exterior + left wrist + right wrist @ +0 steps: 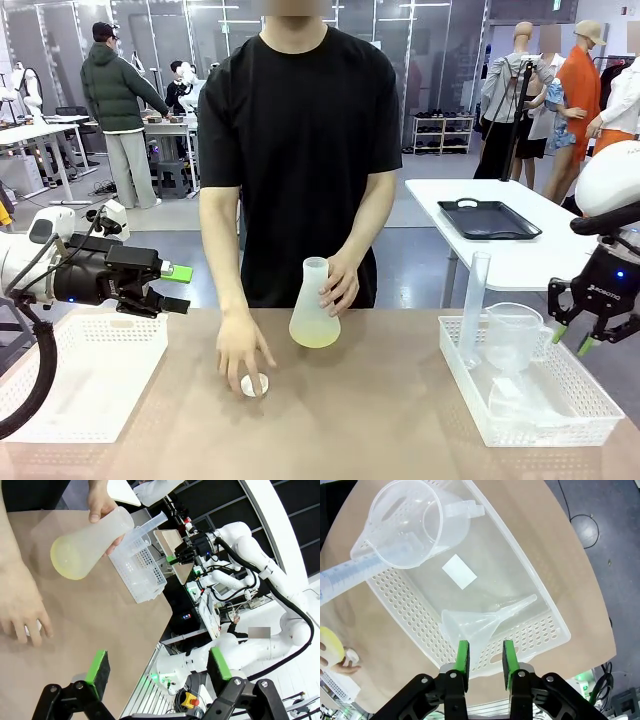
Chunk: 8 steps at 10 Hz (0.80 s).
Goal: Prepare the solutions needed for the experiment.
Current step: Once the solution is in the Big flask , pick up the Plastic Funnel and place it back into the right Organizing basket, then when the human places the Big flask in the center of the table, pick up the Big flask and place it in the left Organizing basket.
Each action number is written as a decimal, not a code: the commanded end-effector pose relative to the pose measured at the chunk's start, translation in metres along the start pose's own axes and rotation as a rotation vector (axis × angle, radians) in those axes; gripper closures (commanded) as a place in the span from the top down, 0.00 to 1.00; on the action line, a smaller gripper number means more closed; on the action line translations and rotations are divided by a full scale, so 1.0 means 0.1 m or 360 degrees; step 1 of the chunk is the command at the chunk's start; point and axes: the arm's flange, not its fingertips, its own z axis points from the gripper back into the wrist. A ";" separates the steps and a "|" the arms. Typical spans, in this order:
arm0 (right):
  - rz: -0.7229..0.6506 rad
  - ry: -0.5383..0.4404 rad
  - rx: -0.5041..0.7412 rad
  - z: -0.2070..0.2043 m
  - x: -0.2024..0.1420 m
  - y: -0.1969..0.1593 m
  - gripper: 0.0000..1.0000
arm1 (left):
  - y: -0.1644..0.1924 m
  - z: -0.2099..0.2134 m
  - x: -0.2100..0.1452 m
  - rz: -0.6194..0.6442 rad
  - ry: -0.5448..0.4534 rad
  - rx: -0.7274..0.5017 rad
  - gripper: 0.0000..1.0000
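Right pincer sat closest to the lens, green pads parted a little with nothing between them. It hung over the right basket, just above a clear funnel lying on its side. Same basket held a clear jug, a measuring cylinder and a white slip. The cylinder was cut off at the frame edge in the right wrist view.

Left pincer was spread wide and empty, near the left basket, aimed toward mid-desk.

The solutions were a shallow pale yellow-green layer in the bottom of a translucent conical flask. The flask was at mid-desk on the far side, right in front of the person. Its long axis was near vertical, neck up, wide base down at the desk. Couldn't tell if the base sat fully flat or was slightly tipped. One hand held the flask at its side. In the left wrist view the flask looked slanted, since that view was rolled.

The person's other hand was down on the desk, fingers over a small white cap that was partly covered. The exact liquid level was hard to make out through the cloudy plastic.
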 end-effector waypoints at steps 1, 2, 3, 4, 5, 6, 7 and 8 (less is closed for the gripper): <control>0.0002 0.0008 0.0003 -0.01 -0.01 0.01 0.36 | -0.02 -0.01 0.02 0.0022 -0.0028 -0.0037 1.00; 0.0002 0.0008 0.0003 -0.01 -0.01 0.01 0.36 | -0.02 -0.01 0.02 0.0022 -0.0028 -0.0037 1.00; 0.0002 0.0008 0.0003 -0.01 -0.01 0.01 0.36 | -0.02 -0.01 0.02 0.0022 -0.0028 -0.0037 1.00; 0.0002 0.0008 0.0003 -0.01 -0.01 0.01 0.36 | -0.02 -0.01 0.02 0.0022 -0.0028 -0.0037 1.00; 0.0002 0.0008 0.0003 -0.01 -0.01 0.01 0.36 | -0.02 -0.01 0.02 0.0022 -0.0028 -0.0037 1.00; 0.0002 0.0008 0.0003 -0.01 -0.01 0.01 0.36 | -0.02 -0.01 0.02 0.0022 -0.0028 -0.0037 1.00; 0.0002 0.0008 0.0003 -0.01 -0.01 0.01 0.36 | -0.02 -0.01 0.02 0.0022 -0.0028 -0.0037 1.00; 0.0002 0.0008 0.0003 -0.01 -0.01 0.01 0.36 | -0.02 -0.01 0.02 0.0022 -0.0028 -0.0037 1.00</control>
